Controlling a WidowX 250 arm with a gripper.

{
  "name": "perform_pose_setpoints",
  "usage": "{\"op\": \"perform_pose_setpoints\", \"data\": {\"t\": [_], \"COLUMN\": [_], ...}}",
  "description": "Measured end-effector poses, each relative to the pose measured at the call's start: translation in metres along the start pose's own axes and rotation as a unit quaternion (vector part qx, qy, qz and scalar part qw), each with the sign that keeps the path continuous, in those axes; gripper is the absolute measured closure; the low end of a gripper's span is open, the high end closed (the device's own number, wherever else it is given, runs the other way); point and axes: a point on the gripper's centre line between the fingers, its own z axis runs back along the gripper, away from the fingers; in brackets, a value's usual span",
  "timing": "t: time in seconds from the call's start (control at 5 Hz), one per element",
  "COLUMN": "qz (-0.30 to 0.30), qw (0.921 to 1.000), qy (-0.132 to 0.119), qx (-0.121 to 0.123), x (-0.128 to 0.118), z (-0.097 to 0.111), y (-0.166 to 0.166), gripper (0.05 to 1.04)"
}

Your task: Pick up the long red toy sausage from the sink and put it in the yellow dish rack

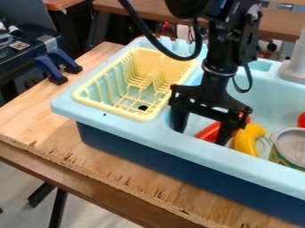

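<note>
The tool (200,136) is held open over the blue toy sink (143,134), its two fingers set well apart, with nothing seen to be gripped. A red object (207,132) is seen in the basin, partly between and behind the fingers; a curved yellow object (249,139) is placed just beside the farther-right finger.

If the tool were lowered or closed from here, the yellow object could be nudged by that finger, because little room is left between them. The red object could be pinched off-centre and twisted or dropped, since it is laid at a slant to the fingers. The basin's front wall could be scraped by the fingertips, as they are held near it. The can (290,147) could be knocked if the yellow object were pushed sideways.

Part of the red object is hidden by the right finger, so its full shape cannot be told. Whether either finger is touched by anything cannot be made out. The can and another red item (301,120) are cut off by the view's right edge.
</note>
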Motion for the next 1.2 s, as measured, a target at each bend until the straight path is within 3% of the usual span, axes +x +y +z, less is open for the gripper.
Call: {"op": "perform_pose_setpoints", "data": {"t": [0.6, 0.8, 1.0, 1.2], "qz": [-0.023, -0.033, -0.037, -0.038], "qw": [0.9997, 0.9994, 0.9993, 0.9992], "qy": [0.007, 0.003, 0.004, -0.012], "qx": [-0.003, -0.006, -0.001, -0.001], "x": [0.005, 0.004, 0.003, -0.001], "z": [-0.019, -0.019, -0.017, 0.005], "y": [-0.013, -0.019, -0.016, -0.016], "gripper": [0.113, 0.388, 0.517, 0.517]}}
